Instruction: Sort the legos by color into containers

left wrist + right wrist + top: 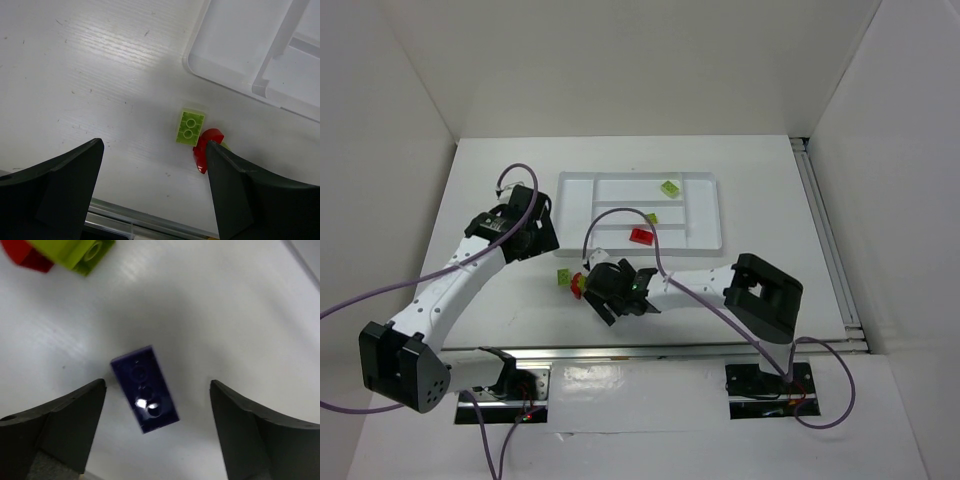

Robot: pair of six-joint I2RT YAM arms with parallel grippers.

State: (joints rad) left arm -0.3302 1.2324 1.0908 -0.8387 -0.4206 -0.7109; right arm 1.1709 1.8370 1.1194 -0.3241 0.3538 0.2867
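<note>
A dark blue lego (pixel 145 389) lies flat on the table between the open fingers of my right gripper (pixel 157 405), which hovers just above it and touches nothing. In the top view the right gripper (pixel 605 288) hides that brick. A lime green lego (pixel 563 277) and a red piece (pixel 576 284) lie just left of it; both show in the left wrist view, green (pixel 190 127) and red (pixel 206 148). My left gripper (pixel 152 170) is open and empty, left of the tray (pixel 705 243). The tray holds a lime lego (pixel 669 187), a red lego (pixel 641 236) and a small lime piece (pixel 653 217).
The tray's near corner shows in the left wrist view (pixel 200 75). A metal rail (pixel 650 352) runs along the table's front edge. White walls close in the table on the left, back and right. A purple cable (pixel 660 262) arcs over the right arm.
</note>
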